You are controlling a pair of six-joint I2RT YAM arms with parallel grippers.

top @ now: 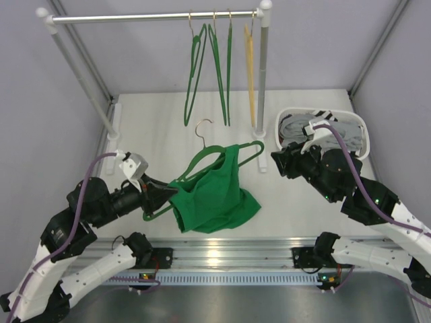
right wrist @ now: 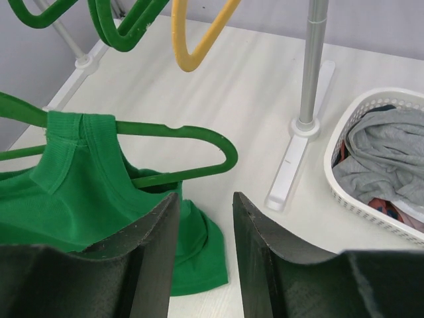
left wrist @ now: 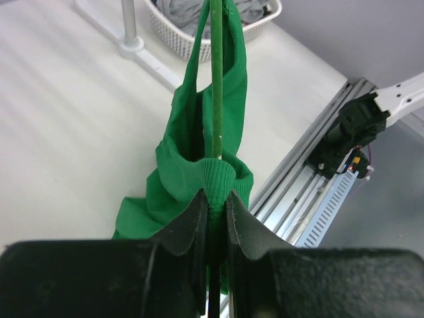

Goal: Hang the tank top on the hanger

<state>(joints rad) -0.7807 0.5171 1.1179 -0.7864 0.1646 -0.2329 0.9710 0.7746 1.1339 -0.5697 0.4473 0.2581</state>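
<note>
The tank top (top: 212,195) is hanging in the air from the left gripper (left wrist: 215,205), which is pinching its hem and the hanger (right wrist: 199,131) together. The right gripper (right wrist: 205,218) is hovering part-open and empty, the hanger's free end just ahead. It is probably best easing the hanger onto the rail slowly.

left arm (top: 74,225): we see black joint housings and white link shells, lower left of the top view.
right arm (top: 367,198): we see the same black and white build, lower right.
cables (top: 350,165): purple-grey, one looping along each arm.
left tool (left wrist: 213,202): matte black, two curved fingers narrowing to thin tips.
right tool (right wrist: 205,205): matte black, broad grainy fingers tapering to points.
wrist camera mounts (top: 135,165): white, angular.
bases (top: 145,254): black blocks on a silver ribbed rail (top: 222,252), with small coloured lights.
</note>
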